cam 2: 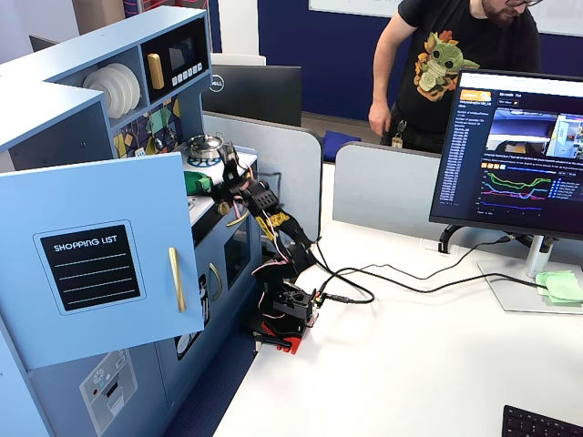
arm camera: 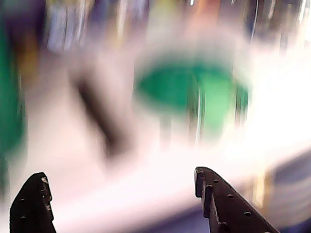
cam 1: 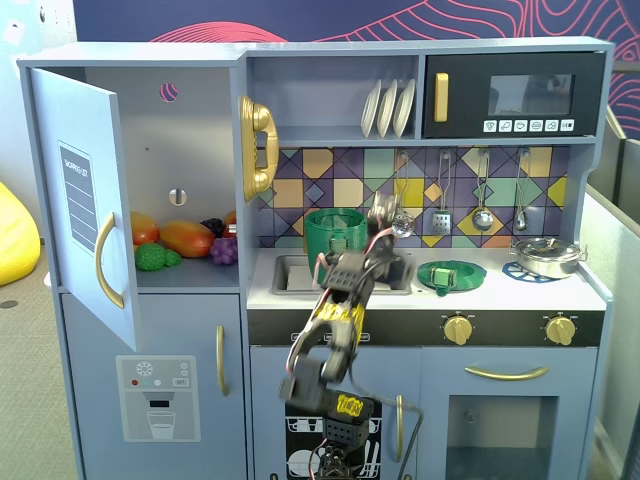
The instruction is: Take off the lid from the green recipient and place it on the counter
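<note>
The green recipient (cam 1: 336,232) stands open-topped in the back of the sink. The green lid (cam 1: 448,273) lies flat on the counter to the right of the sink, handle up. In the blurred wrist view the lid (arm camera: 194,90) shows ahead of the jaws, and a green blur at the left edge (arm camera: 7,97) seems to be the recipient. My gripper (cam 1: 384,215) hovers above the counter between recipient and lid. It is open and empty (arm camera: 120,175). Another fixed view shows it (cam 2: 226,168) over the counter's edge.
A silver pot (cam 1: 545,257) sits on the right burner. The sink (cam 1: 290,275) lies below the arm. Utensils hang on the back wall (cam 1: 442,215). The fridge door (cam 1: 85,200) stands open at left with toy food (cam 1: 185,238) inside. A person (cam 2: 455,64) stands behind the desk.
</note>
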